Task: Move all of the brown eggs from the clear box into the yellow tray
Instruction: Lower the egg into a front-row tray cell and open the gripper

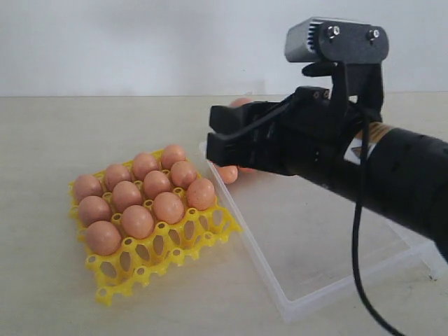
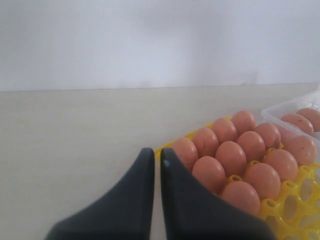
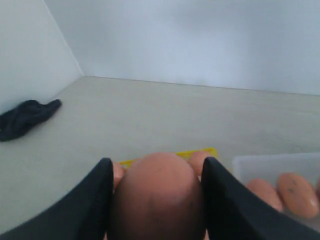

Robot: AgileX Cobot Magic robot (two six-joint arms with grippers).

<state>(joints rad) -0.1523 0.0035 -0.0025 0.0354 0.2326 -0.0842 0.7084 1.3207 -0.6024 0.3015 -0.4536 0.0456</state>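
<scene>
Right wrist view first: see the right gripper [image 3: 157, 161] pinching one brown egg [image 3: 157, 200] by its round sides, black jaws snug on the shell. Seems to hang in the air above a corner of the clear box [image 1: 308, 238], just beside the yellow tray [image 1: 150, 262]. Hard to tell exactly from the exterior view, with the big arm in the way.

Look at the left gripper [image 2: 156, 155] too: jaws pressed together, holding nothing, held still in the air away from the tray.

Count twelve eggs [image 1: 137, 220] sitting in tray cups, with the front row of cups bare. Spot a few more eggs [image 3: 295, 192] lying in the box.

Treat an egg as light, smooth and easy to crack. Squeeze only a little. Grab across the fat middle, not at the ends, or risk a slip. Lower gently into a bare cup and let go only once settled. Keep away from the eggs next door.
</scene>
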